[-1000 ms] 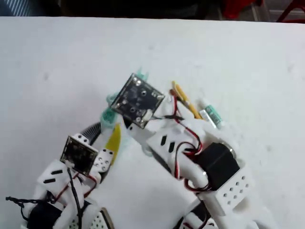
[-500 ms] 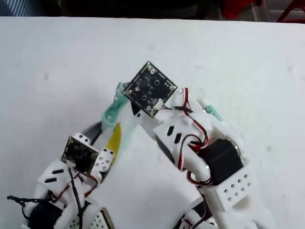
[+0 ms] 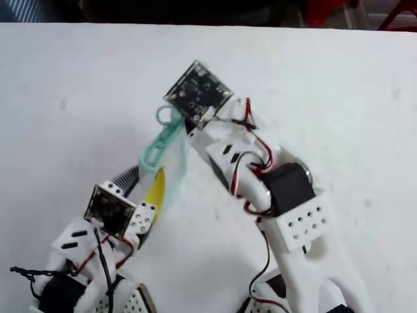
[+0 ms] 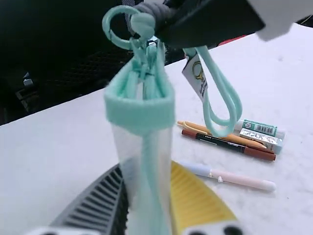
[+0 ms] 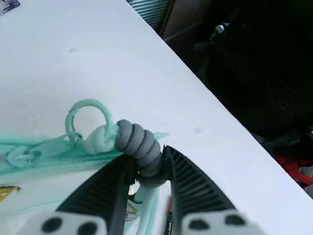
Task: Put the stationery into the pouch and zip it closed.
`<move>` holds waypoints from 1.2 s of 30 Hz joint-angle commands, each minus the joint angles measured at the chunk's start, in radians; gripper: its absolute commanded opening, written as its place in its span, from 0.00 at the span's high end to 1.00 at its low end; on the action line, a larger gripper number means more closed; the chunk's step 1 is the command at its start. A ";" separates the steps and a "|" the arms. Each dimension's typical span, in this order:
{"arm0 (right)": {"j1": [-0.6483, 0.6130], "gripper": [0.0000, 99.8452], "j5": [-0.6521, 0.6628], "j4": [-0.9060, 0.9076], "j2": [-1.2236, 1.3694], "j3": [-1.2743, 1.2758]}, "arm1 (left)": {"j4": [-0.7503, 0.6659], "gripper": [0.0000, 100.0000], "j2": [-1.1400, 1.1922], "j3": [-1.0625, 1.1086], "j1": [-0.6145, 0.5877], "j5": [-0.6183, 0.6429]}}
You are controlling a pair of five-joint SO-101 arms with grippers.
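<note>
Left wrist view: the clear plastic pouch with mint-green trim point(image 4: 142, 147) is clamped between the grey and yellow fingers of the left gripper point(image 4: 146, 171). The right gripper point(image 5: 146, 161) has its black fingers closed on the grey coiled zip pull point(image 5: 139, 147) at the pouch's far end, beside a mint ring point(image 5: 88, 115). Lying on the white table point(image 4: 58, 156), outside the pouch: an orange pen point(image 4: 195, 127), a brown pen point(image 4: 230, 144), two white-and-teal tubes point(image 4: 259, 129) and a pale pink pen point(image 4: 234, 178).

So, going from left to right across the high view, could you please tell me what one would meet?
Left arm's wrist camera, pouch, right arm's wrist camera, right arm's black motor.
</note>
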 commanded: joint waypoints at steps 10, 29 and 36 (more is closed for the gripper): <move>0.107 0.98 0.009 -0.117 0.004 -0.014 | 0.005 0.98 0.008 -0.009 0.007 -0.011; 0.199 0.98 0.009 -0.136 0.211 -0.129 | 0.094 0.98 0.008 -0.091 0.007 -0.012; 0.257 0.98 0.009 -0.189 0.286 -0.130 | 0.117 0.98 0.008 -0.110 0.007 -0.014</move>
